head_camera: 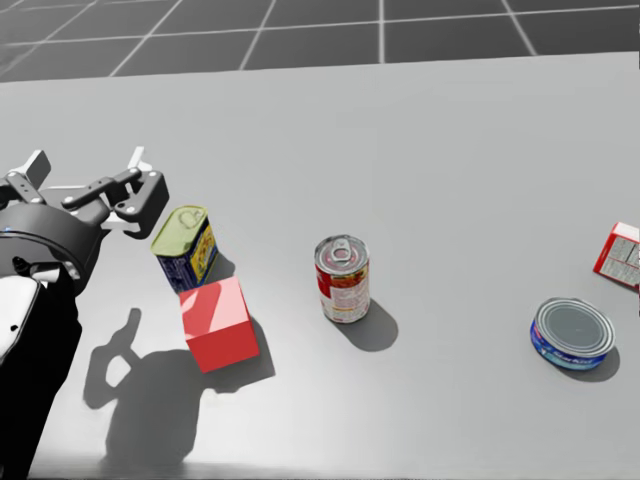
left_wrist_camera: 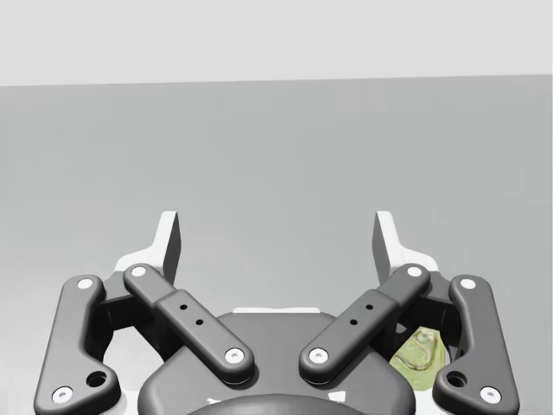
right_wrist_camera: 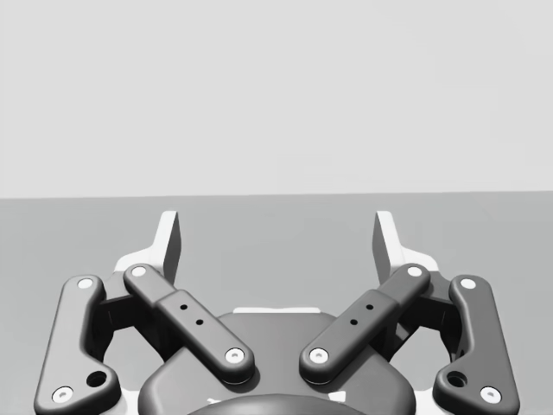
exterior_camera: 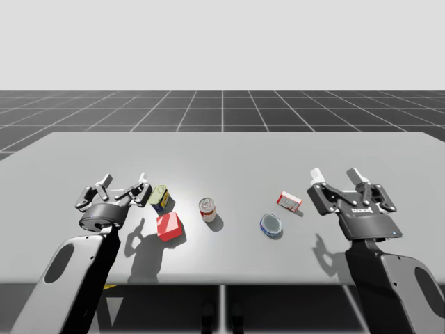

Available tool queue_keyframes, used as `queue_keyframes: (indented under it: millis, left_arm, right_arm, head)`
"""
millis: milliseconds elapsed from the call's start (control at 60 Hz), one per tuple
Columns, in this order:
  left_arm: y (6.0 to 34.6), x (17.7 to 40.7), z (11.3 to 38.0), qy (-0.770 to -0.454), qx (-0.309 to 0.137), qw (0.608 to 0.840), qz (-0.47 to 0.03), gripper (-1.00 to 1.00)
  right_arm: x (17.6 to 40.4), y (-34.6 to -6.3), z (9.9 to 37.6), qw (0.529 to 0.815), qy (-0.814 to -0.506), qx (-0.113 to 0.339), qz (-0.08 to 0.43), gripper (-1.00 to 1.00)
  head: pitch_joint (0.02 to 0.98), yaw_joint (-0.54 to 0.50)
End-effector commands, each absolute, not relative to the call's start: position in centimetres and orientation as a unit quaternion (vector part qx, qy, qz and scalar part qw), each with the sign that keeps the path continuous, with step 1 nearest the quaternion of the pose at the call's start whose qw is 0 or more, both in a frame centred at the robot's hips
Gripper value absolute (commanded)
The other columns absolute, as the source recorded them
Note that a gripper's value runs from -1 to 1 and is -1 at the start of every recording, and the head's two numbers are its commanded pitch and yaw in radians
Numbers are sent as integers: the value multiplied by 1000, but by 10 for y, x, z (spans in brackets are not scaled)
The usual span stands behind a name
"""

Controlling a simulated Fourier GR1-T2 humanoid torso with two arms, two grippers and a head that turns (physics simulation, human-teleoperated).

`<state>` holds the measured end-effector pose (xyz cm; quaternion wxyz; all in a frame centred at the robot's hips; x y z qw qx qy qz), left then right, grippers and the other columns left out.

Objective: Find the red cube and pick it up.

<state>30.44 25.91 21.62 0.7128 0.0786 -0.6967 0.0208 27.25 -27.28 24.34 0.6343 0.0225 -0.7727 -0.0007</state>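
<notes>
My left pincer (exterior_camera: 124, 184) (head_camera: 85, 165) (left_wrist_camera: 276, 238) is spread wide and empty above the grey desk (exterior_camera: 222, 153), with a yellow-topped blue metal tin (exterior_camera: 160, 198) (head_camera: 185, 248) (left_wrist_camera: 419, 354) just beside it on its right. The glossy red cube (exterior_camera: 169, 227) (head_camera: 216, 324) sits on the desk just beside that tin, on the side nearer me, apart from the pincer. My right pincer (exterior_camera: 336, 177) (right_wrist_camera: 276, 238), likewise spread and empty, hovers well apart from the cube, near a small red-and-white box (exterior_camera: 289, 201) (head_camera: 620, 253).
</notes>
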Motion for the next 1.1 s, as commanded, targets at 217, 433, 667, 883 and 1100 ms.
queue_keyframes:
  millis: [217,433,667,883,1100]
  left_arm:
    - [257,305,215,-697,79,713,16,-1000]
    - [251,301,219,-696,41,717,20,-1000]
    - [237,271,243,-691,-16,722,-16,-1000]
    - [248,235,251,-665,-90,735,-98,-1000]
    - [263,207,234,-644,-84,753,-107,-1000]
  right_arm:
    - [272,-267,240,643,-766,30,5,-1000]
    - [272,-267,239,645,-763,37,6,-1000]
    - [270,-269,240,646,-763,39,2,-1000]
    - [270,-269,240,646,-763,40,3,-1000]
    - [270,-271,241,644,-764,39,1,-1000]
  head:
    - [892,292]
    - [925,334]
    - [912,328]
    - [904,326]
    - [900,333]
